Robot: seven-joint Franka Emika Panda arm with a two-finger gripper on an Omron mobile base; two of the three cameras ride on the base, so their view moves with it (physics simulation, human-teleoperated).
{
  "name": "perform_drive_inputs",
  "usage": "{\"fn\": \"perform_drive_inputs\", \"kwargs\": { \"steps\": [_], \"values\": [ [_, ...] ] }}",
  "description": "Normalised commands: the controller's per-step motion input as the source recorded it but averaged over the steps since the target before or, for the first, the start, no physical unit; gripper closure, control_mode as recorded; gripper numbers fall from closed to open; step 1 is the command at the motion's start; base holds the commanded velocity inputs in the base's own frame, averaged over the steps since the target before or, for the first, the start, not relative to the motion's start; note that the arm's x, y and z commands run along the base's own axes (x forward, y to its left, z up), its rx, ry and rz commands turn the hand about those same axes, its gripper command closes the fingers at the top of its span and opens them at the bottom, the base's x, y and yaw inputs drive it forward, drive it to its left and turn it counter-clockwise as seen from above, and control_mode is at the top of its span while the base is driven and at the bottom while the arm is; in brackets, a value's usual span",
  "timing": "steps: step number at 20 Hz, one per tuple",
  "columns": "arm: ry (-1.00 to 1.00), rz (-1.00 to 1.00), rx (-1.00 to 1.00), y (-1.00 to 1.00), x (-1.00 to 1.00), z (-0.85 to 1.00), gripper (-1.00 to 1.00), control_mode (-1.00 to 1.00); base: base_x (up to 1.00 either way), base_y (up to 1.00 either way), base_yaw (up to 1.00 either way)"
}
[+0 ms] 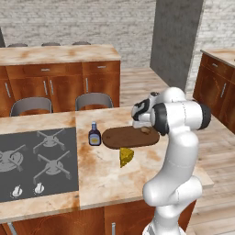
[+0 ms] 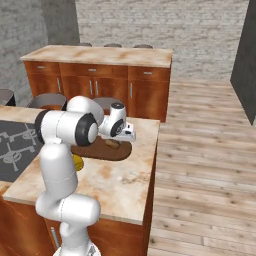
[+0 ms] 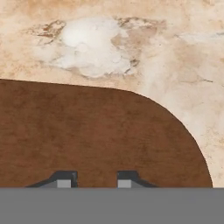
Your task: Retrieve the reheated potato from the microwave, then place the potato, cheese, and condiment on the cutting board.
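Note:
The cutting board [image 1: 124, 137] [image 2: 100, 151] [image 3: 87, 131] lies flat on the island counter. Near its right end rests the potato [image 1: 145, 130] [image 2: 114, 144], a small tan lump. My gripper [image 1: 137, 125] [image 2: 120, 138] [image 3: 94, 179] hangs just over that end, right beside the potato, its tips well apart, and in the hand view I see bare board between them. The cheese [image 1: 126, 157] [image 2: 77, 162] lies on the counter in front of the board, touching its near edge. The condiment [image 1: 94, 135] stands upright just left of the board.
A gas cooktop [image 1: 36, 160] takes up the counter's left part. Two chair backs [image 1: 94, 100] stand behind the island. The counter edge [image 2: 150, 165] drops to wooden floor on the right. Cabinets [image 1: 59, 78] line the far wall.

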Motion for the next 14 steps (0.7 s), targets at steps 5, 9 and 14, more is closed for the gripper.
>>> {"fn": "perform_drive_inputs", "kwargs": {
  "steps": [5, 9, 14],
  "values": [
    [0.00, 0.00, 0.00, -0.06, -0.07, -0.20, -1.00, -1.00, 0.00, 0.00, 0.00],
    [-0.04, 0.00, 0.02, -0.14, -0.08, -0.01, -1.00, -1.00, 0.00, 0.00, 0.00],
    [-0.07, 0.00, 0.03, 0.01, -0.11, 0.16, -1.00, -1.00, 0.00, 0.00, 0.00]
  ]
}}
